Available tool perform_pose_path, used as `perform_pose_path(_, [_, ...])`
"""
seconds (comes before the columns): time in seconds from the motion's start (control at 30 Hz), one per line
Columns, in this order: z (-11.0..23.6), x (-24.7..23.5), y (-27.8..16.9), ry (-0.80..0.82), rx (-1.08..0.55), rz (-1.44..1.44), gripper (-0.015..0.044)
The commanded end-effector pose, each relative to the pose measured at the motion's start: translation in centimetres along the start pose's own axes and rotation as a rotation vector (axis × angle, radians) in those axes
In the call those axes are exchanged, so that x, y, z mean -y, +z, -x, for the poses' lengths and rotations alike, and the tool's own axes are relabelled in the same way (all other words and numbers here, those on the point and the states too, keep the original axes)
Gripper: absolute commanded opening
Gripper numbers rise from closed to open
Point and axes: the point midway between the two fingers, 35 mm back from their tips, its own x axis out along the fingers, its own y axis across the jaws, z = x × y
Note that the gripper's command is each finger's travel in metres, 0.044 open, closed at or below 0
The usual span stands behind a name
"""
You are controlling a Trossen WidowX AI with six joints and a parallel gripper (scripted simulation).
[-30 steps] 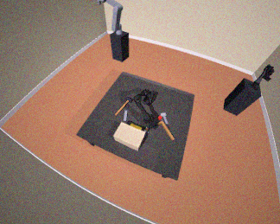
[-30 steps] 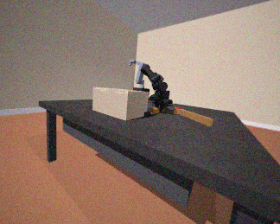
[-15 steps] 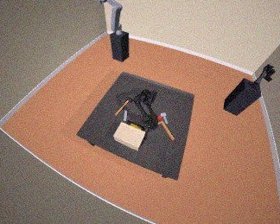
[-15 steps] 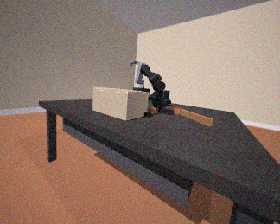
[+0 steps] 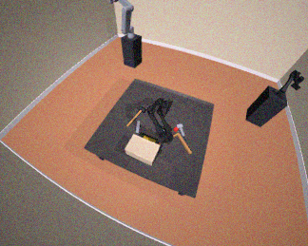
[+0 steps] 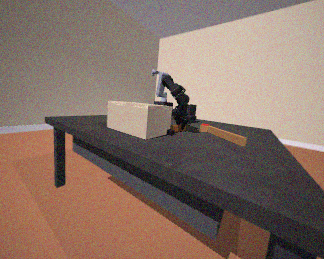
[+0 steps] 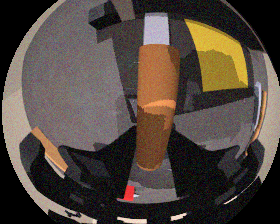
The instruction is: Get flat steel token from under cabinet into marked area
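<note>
My gripper is shut on a tool's orange-brown handle, low in front of the cabinet. The tool's flat grey metal part points away from the gripper, toward the top of the wrist view; its far end is hidden against a dark region. The cabinet is a pale beige box on the table. The yellow marked area lies beside the tool, partly shaded. I cannot make out the steel token or the vent slots.
A wooden-handled tool with a grey head lies to one side, a small red item near its head. Another wooden stick and a grey bar lie on the other side. The table is dark.
</note>
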Motion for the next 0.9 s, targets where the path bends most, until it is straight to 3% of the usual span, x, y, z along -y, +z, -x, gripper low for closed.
perform_pose_path(0.0, [0.0,-0.1,0.4,0.001,0.003,0.001,0.0])
perform_pose_path(0.87, [-0.2,2.4,0.4,-0.001,0.003,0.001,0.0])
